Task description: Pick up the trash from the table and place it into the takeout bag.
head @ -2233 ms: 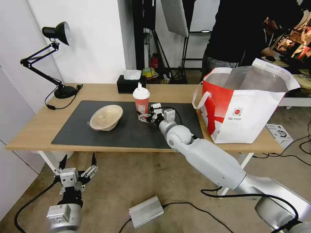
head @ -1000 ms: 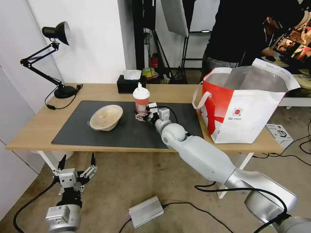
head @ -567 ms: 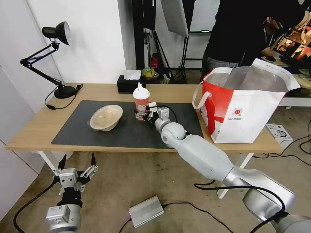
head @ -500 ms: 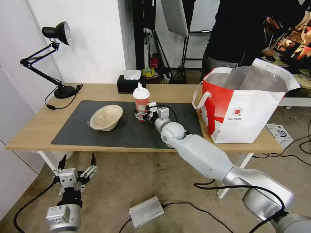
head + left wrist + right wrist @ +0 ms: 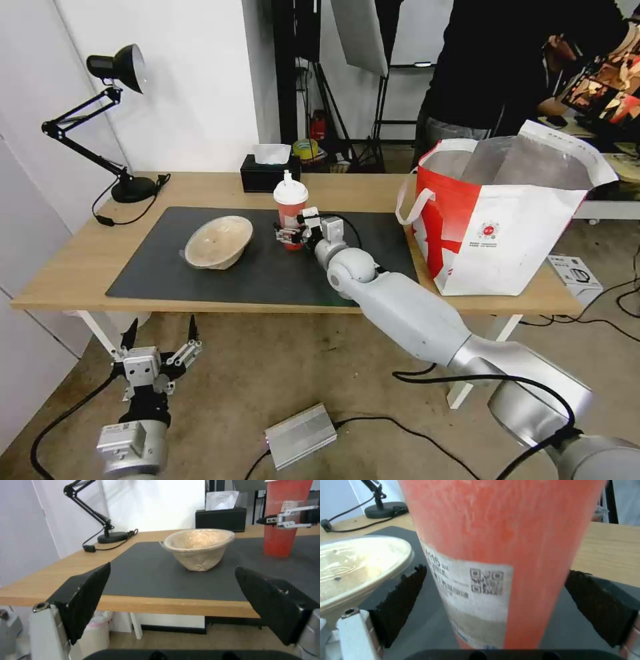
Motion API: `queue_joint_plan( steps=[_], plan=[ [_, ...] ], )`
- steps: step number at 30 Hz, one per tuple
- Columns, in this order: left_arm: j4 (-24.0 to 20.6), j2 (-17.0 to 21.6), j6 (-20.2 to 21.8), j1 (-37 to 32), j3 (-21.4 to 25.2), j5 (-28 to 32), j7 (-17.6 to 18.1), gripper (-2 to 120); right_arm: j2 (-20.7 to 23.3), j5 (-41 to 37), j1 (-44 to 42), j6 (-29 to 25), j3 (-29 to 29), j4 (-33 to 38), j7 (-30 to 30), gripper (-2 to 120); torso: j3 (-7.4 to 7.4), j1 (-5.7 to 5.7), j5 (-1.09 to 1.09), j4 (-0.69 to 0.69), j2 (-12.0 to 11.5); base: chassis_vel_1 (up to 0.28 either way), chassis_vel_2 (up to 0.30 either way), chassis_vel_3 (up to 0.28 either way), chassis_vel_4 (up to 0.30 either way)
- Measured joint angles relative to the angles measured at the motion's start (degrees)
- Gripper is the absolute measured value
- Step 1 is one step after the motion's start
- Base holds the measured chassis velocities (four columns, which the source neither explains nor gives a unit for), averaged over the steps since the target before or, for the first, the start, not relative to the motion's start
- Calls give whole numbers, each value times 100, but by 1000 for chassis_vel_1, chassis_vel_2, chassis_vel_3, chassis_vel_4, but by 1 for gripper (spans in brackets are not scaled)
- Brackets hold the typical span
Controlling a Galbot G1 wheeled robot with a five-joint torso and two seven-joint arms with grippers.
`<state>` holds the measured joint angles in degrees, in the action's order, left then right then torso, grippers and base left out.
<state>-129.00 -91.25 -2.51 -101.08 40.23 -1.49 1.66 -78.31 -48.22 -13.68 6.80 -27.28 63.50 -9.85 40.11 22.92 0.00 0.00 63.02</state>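
Note:
The red drink cup [image 5: 291,213] with its white lid stands upright on the dark mat [image 5: 267,273] of the table [image 5: 200,183]. My right gripper [image 5: 292,231] is open, with one finger on each side of the cup's lower half. The right wrist view shows the cup [image 5: 500,555] between the two black pads [image 5: 403,600]. A beige paper bowl [image 5: 219,241] sits tilted on the mat to the cup's left, also seen as the bowl [image 5: 198,547]. The takeout bag [image 5: 507,227] stands open at the table's right end. My left gripper [image 5: 160,347] is held open in front of the table's front edge.
A black desk lamp [image 5: 113,100] and its cord occupy the table's far left corner. A black tissue box [image 5: 267,175] sits behind the cup. A person stands behind the bag. A silver box [image 5: 300,433] and cables lie on the floor.
My right gripper has slid forward and left along the mat until its fingers reach around the cup. The cup, bowl, bag and left arm have stayed put.

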Motion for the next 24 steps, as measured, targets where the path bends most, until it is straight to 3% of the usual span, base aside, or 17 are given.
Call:
queue_joint_plan(
  steps=[13,24],
  plan=[
    [67,0,-28,25,0,3,44,100,-160,69,70,-50,7,-234,64,97,0,0,0,0,0,0,0,0,0],
    [92,1,-34,40,-17,-3,109,100,-80,87,-36,-59,29,-150,56,58,-1,0,1,0,0,0,0,0,0]
  ],
)
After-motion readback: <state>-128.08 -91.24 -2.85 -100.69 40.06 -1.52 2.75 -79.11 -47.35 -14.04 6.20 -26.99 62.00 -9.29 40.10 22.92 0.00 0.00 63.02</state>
